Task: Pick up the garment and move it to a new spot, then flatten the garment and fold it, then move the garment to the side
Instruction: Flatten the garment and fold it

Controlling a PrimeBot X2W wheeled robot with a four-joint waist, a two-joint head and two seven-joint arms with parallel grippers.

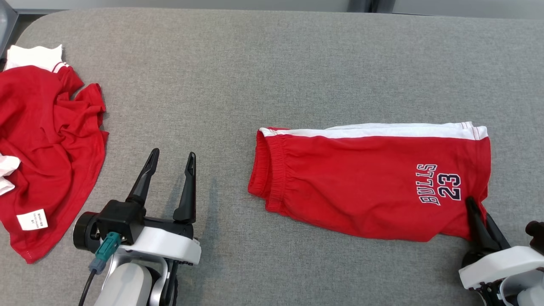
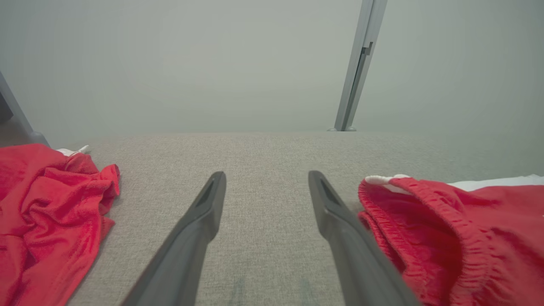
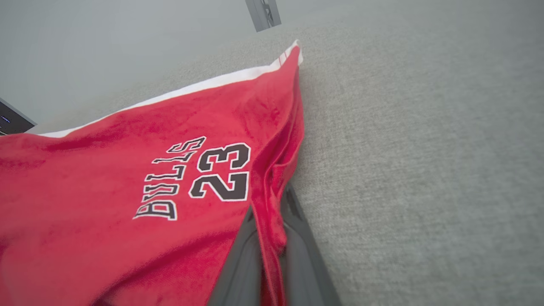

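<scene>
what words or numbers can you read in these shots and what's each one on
"BULLS": dark, white-edged letters on the red shorts, near the end opposite the waistband.
"23": right beside it on the same shorts.
White tag on the crumpled red garment: print too small to read.

My left gripper [image 1: 173, 154]: two long, tapering dark fingers [image 1: 144, 176] on a black block [image 1: 121, 221], backed by a glossy white wrist shell [image 1: 170, 248]; a teal plug [image 1: 107, 247] feeds a black cable [image 1: 86, 291]. My right gripper [image 1: 474, 204] repeats the dark fingers and white shell.
</scene>
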